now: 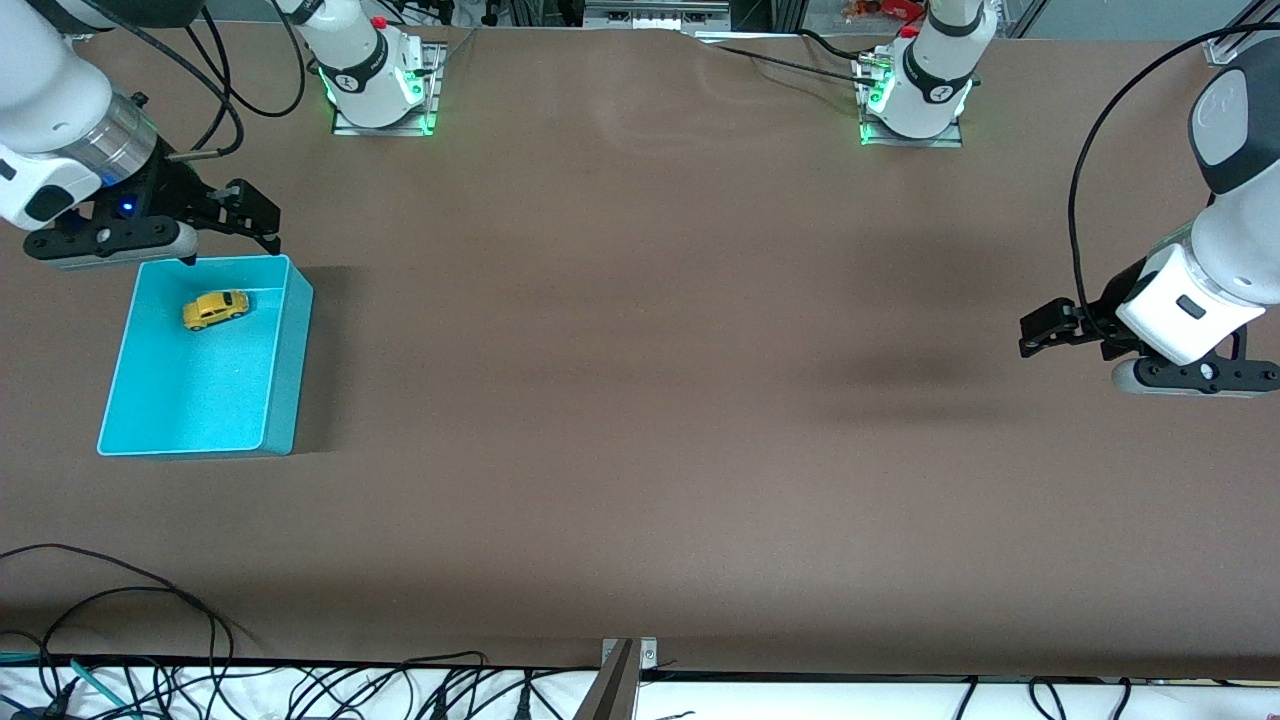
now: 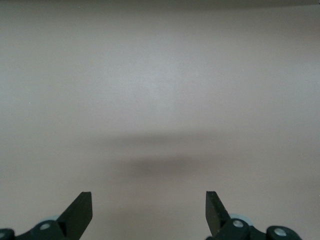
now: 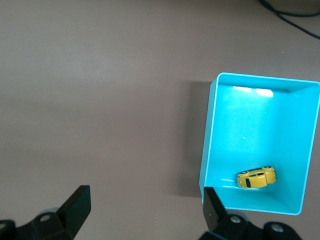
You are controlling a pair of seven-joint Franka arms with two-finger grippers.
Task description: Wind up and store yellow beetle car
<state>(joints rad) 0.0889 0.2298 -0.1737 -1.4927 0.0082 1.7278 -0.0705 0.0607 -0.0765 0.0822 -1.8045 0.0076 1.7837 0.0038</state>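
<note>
Brown and bare across most of its width, the counter (image 1: pixel 640 400) carries a turquoise bin (image 1: pixel 285 370) at the right arm's end, and the yellow beetle car (image 1: pixel 215 309) lies inside it on the bin floor, close to the wall nearest the robots' bases, apparently on its wheels. The right claw (image 1: pixel 230 215) hangs well above that wall's rim with its fingers spread wide and nothing between them; its wrist view shows the car (image 3: pixel 256 178) in the bin (image 3: pixel 212 150). The left claw (image 1: pixel 1045 333) waits over bare counter at the left arm's end, likewise wide open and empty. Judging by this, storing looks done and the task is at or near its end; the next move calls only for moving the right arm away from above the bin.
</note>
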